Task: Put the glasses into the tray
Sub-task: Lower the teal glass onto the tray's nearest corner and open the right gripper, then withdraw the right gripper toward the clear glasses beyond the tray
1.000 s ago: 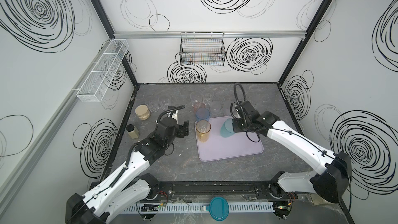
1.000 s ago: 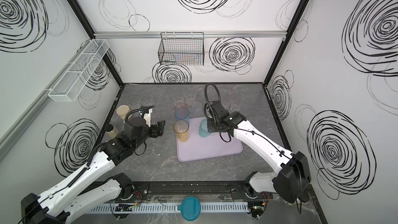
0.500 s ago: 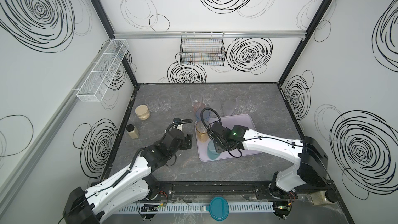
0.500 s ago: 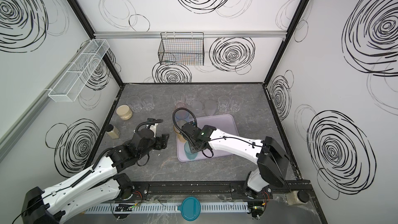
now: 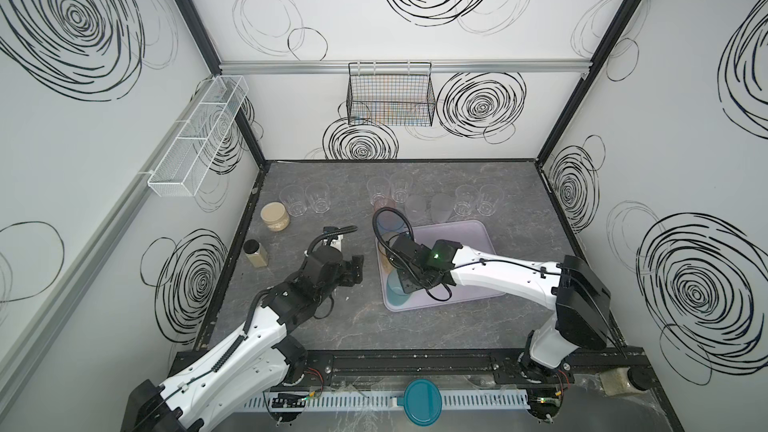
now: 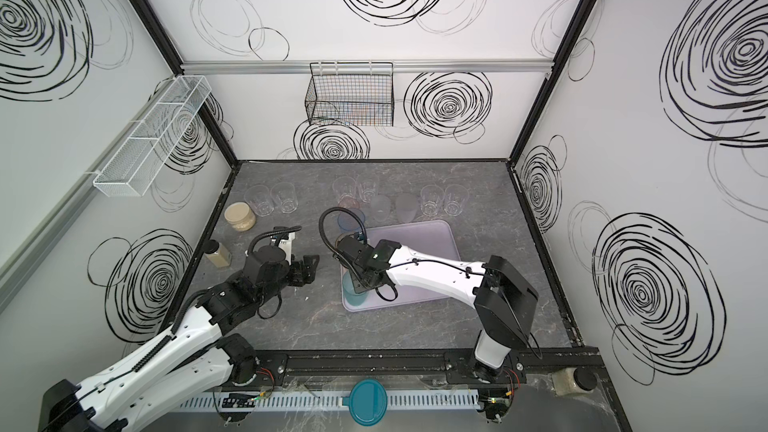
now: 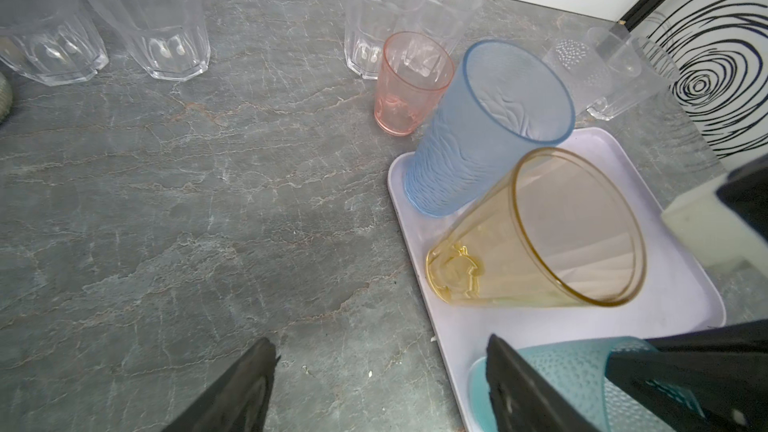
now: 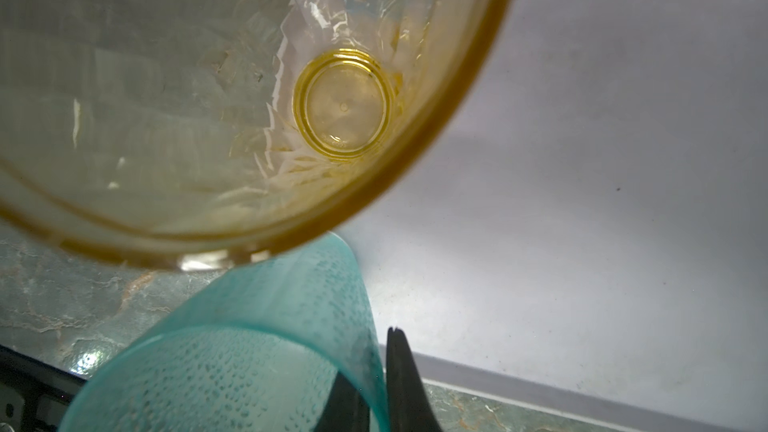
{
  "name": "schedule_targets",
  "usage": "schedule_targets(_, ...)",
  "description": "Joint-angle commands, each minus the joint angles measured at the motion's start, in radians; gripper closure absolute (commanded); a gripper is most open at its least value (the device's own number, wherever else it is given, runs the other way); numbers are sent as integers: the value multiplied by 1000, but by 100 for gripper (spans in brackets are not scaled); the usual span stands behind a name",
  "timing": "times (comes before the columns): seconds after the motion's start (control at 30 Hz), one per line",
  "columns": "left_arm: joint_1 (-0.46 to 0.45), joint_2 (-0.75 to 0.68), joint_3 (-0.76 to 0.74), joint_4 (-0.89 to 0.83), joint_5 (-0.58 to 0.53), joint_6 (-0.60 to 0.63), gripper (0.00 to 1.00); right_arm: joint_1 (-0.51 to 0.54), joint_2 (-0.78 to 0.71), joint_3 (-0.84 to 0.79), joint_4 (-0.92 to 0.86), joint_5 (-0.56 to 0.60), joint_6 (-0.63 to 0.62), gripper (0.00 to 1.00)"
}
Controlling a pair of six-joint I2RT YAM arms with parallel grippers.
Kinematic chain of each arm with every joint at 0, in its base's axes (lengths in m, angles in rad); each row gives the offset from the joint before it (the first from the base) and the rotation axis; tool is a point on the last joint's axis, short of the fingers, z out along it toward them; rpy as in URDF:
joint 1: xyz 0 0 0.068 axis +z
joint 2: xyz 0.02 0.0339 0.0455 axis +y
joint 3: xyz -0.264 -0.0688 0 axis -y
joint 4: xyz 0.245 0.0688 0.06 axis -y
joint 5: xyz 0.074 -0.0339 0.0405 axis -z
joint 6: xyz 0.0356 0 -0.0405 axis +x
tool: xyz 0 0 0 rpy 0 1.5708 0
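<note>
The pale lilac tray lies right of the table's middle. A blue glass and an amber glass stand along its left side. My right gripper is shut on the wall of a teal glass, one finger inside. It holds the glass low at the tray's front left corner; contact with the tray is unclear. My left gripper hangs open and empty over the table just left of the tray. A pink glass and several clear glasses stand along the back.
Two jars with beige contents stand by the left wall. A black wire basket hangs on the back wall and a white one on the left wall. A round teal lid lies on the front rail.
My right gripper carried the teal glass from the tray's back to its front left corner. My left gripper drew back a little toward the front, staying open.
</note>
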Motion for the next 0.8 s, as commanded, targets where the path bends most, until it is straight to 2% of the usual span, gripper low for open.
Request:
schedule_targets(0.0, 15, -14, -13, 41, 30, 13, 17, 8, 20, 20, -15, 12, 11, 89)
schedule_targets(0.2, 17, -7, -15, 47, 41, 13, 18, 6, 31, 32, -9, -13, 11, 83)
schedule_targets(0.33, 19, -7, -11, 48, 41, 19, 17, 2, 24, 57, -27, -22, -9, 74)
schedule_targets(0.4, 23, -3, 0, 49, 39, 22, 17, -14, 13, 73, -36, -31, -24, 66)
schedule_targets(0.47, 30, 3, 18, 52, 39, 28, 17, -43, -9, 86, -29, -82, -51, 57)
schedule_targets(0.57, 41, 13, 53, 51, 45, 38, 18, -97, -44, 113, -37, -176, -99, 50)
schedule_targets(0.63, 50, 19, 80, 43, 48, 51, 17, -139, -61, 157, -70, -256, -151, 47)
schedule_targets(0.77, 95, 47, 137, 48, 88, 96, 17, -257, -90, 279, -141, -320, -241, 45)
